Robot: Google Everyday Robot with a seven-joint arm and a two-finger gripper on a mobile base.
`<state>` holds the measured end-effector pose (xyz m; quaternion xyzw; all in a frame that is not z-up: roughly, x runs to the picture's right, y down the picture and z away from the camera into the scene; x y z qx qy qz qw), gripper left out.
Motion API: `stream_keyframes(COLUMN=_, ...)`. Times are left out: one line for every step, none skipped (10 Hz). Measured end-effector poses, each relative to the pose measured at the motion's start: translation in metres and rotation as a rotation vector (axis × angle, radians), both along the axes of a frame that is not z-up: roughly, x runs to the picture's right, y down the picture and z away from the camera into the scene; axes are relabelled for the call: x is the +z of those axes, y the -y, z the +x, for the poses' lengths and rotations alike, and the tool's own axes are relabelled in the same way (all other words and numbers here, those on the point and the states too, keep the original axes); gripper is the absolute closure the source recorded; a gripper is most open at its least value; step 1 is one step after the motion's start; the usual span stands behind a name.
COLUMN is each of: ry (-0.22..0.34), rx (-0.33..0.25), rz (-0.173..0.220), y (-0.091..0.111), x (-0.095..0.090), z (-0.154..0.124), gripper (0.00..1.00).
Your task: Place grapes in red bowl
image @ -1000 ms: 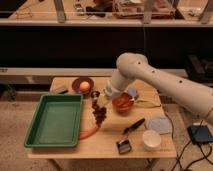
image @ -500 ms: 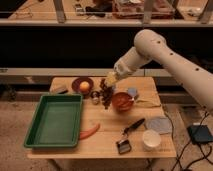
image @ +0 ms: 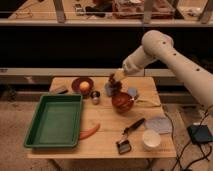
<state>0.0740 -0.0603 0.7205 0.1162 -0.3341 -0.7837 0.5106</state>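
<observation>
Your gripper (image: pixel 116 80) has swung from over the table's middle, near the carrot (image: pixel 90 131), up to the bowl's (image: pixel 122 101) 11 o'clock, and now hangs well above its rim. It is pinched on the grapes (image: pixel 115 85), which dangle over the bowl's back-left edge, not yet inside. The carrot now lies bare at the bowl's 7 o'clock, beside the green tray (image: pixel 53 121).

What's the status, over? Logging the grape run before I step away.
Gripper above the red bowl's back-left rim, shut on grapes. Grapes hanging, not yet in the bowl. Nothing between grapes and bowl.
</observation>
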Motion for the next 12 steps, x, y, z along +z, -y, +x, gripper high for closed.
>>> stream_keyframes(ry=-0.01, rx=-0.001, rz=0.018, y=0.0, x=0.008, z=0.002, gripper=1.0)
stream_keyframes(ry=-0.017, rx=-0.005, rz=0.029, y=0.0, x=0.011, z=0.006, gripper=0.98)
stream_keyframes(ry=-0.019, rx=-0.02, rz=0.034, y=-0.003, x=0.013, z=0.006, gripper=0.92)
stream_keyframes(ry=-0.017, rx=-0.03, rz=0.034, y=-0.006, x=0.017, z=0.004, gripper=0.85)
stream_keyframes(ry=-0.021, rx=-0.038, rz=0.032, y=-0.016, x=0.028, z=0.004, gripper=0.72)
stream_keyframes(ry=-0.03, rx=-0.042, rz=0.032, y=-0.024, x=0.037, z=0.006, gripper=0.62)
stream_keyframes(ry=-0.034, rx=-0.042, rz=0.035, y=-0.027, x=0.041, z=0.008, gripper=0.54)
stream_keyframes(ry=-0.04, rx=-0.04, rz=0.041, y=-0.029, x=0.045, z=0.009, gripper=0.42)
stream_keyframes(ry=-0.047, rx=-0.034, rz=0.044, y=-0.028, x=0.044, z=0.013, gripper=0.34)
stream_keyframes(ry=-0.058, rx=-0.021, rz=0.046, y=-0.025, x=0.043, z=0.019, gripper=0.25)
stream_keyframes(ry=-0.071, rx=0.001, rz=0.04, y=-0.022, x=0.043, z=0.029, gripper=0.2)
stream_keyframes(ry=-0.078, rx=0.037, rz=0.012, y=-0.022, x=0.046, z=0.044, gripper=0.2)
